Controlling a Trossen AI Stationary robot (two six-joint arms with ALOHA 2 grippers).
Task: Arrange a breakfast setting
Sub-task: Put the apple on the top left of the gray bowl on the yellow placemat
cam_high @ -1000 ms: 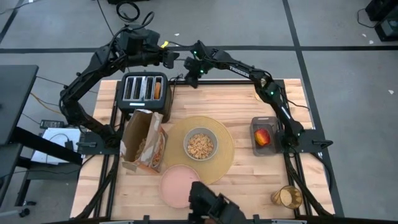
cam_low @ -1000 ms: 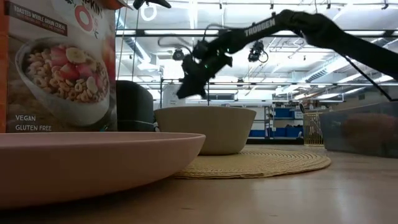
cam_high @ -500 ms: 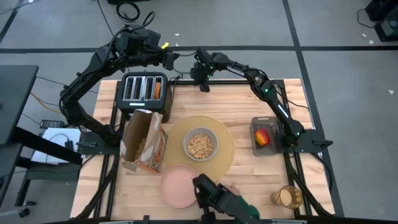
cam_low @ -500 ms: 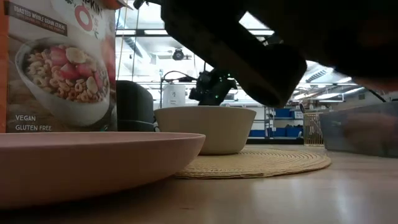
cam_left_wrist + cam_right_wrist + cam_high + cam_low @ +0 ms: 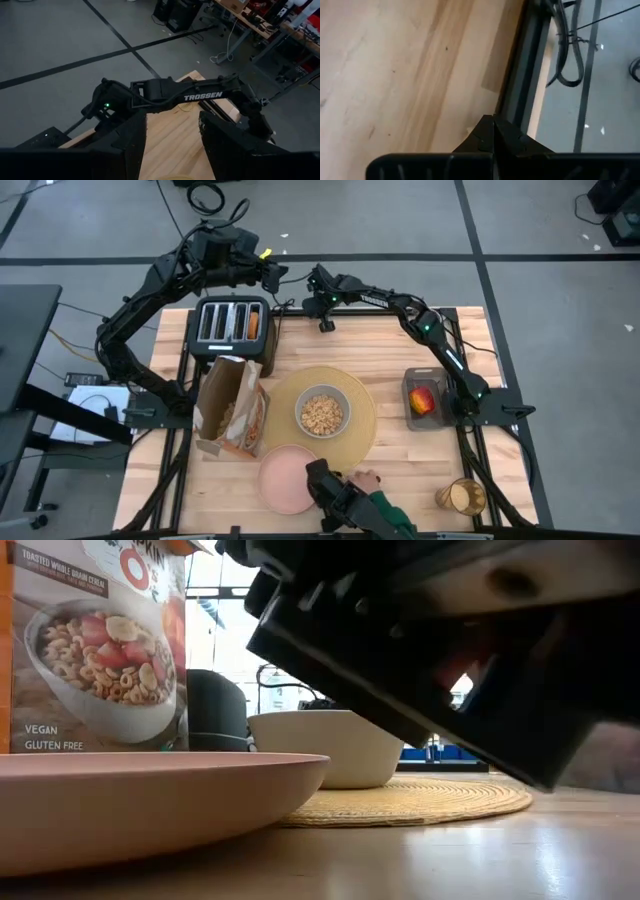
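Golden toast (image 5: 254,325), light and crumbly, stands in the toaster (image 5: 232,328); pinch its top edge gently. Left hand (image 5: 272,272) hovers parted nearby; right hand (image 5: 324,326), clenched empty, hangs over the counter's (image 5: 400,470) far edge.

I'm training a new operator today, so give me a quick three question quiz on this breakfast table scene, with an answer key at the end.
1. True or false: the right gripper is shut with nothing between its fingers.
2. What lies in the clear container near the table's right edge?
A. the apple
B. the spoon
C. toast
3. Fill in: the bowl of cereal sits on the ______.

Key
1. True; it hangs at the table's far edge, and the left gripper waits above the toaster.
2. A, the red apple.
3. Placemat.
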